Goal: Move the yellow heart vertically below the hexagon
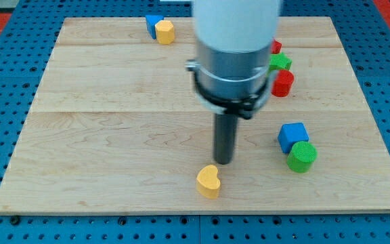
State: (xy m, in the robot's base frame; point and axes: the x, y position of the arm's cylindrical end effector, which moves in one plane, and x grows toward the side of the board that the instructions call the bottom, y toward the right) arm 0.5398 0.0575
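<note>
The yellow heart (pixel 208 181) lies near the board's bottom edge, a little right of centre. My tip (pixel 223 161) stands just above and to the right of it, close to it; I cannot tell if they touch. A yellow hexagon-like block (pixel 165 31) sits at the top left of the board, touching a blue block (pixel 154 24) on its left. The arm's wide white and grey body hides the board's top centre.
A red cylinder (pixel 282 83), a green star-like block (pixel 279 63) and a partly hidden red block (pixel 275 47) sit at the upper right. A blue cube (pixel 292 136) and a green cylinder (pixel 301 156) touch at the lower right. The wooden board (pixel 100 135) lies on a blue pegboard.
</note>
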